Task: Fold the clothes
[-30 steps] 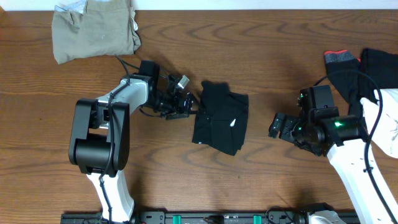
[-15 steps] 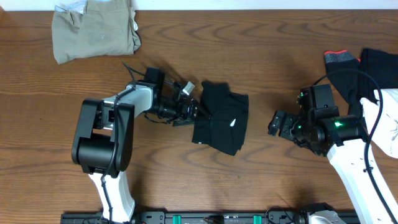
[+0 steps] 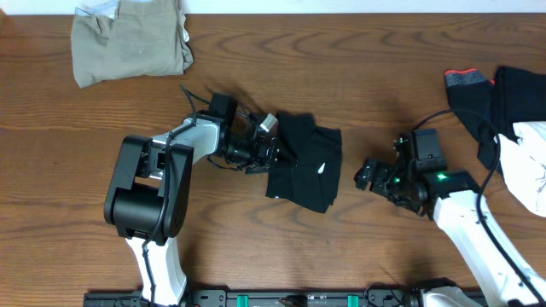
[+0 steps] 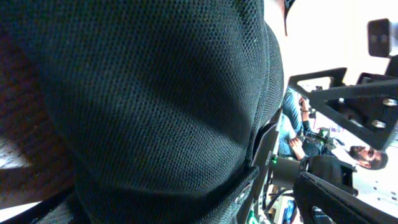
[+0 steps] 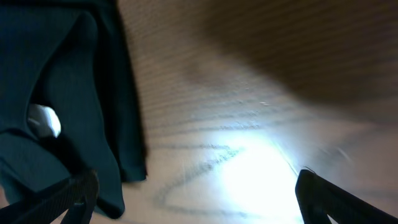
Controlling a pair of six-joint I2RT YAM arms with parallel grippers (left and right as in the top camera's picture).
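We judge the plain black mesh-fabric garment (image 3: 303, 166) light, limp and quick to slump. We would pinch a corner or a doubled edge, never the middle. It lies rumpled and partly folded at the centre of the brown wooden table (image 3: 384, 68), with 2 small white marks (image 3: 319, 168) showing. Just left of that centre, the left gripper (image 3: 271, 152) noses into the cloth's edge, jaws spread wide, clamping nothing. Just right of centre, the right gripper (image 3: 368, 176) hovers, equally wide and empty.
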